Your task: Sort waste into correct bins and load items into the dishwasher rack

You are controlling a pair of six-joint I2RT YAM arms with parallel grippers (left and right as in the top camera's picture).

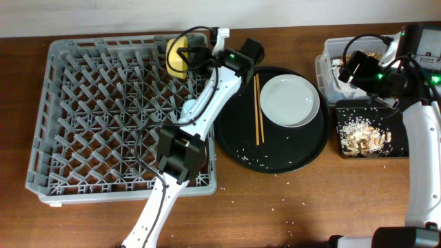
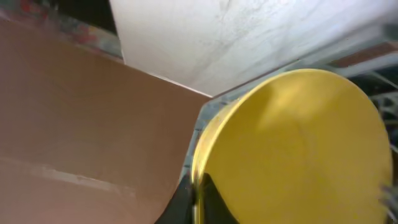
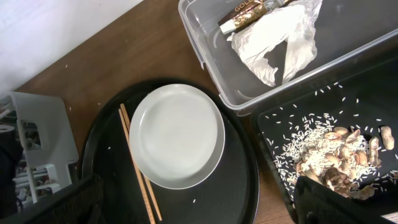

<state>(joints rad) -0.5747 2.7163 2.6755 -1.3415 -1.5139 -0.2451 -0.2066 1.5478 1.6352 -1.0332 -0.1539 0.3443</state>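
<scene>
My left gripper (image 1: 186,56) is shut on the rim of the small yellow bowl (image 1: 176,54), held on edge over the far right part of the grey dishwasher rack (image 1: 83,117); the bowl (image 2: 298,149) fills the left wrist view with the fingertips (image 2: 198,199) pinching its rim. The white plate (image 1: 289,100) and the wooden chopsticks (image 1: 258,110) lie on the round black tray (image 1: 272,155). My right gripper (image 1: 355,69) is open and empty above the clear tub (image 1: 329,76), which holds a white napkin (image 3: 273,37) and a brownish wrapper (image 3: 245,15). The flat black tray (image 1: 365,131) holds food scraps (image 3: 336,155). A light blue cup is partly in view in the rack, beside the left arm.
Rice crumbs lie scattered on the round tray and on the brown table in front of it (image 1: 282,203). A white wall runs along the far side. The left arm stretches across the rack's right edge (image 1: 182,148).
</scene>
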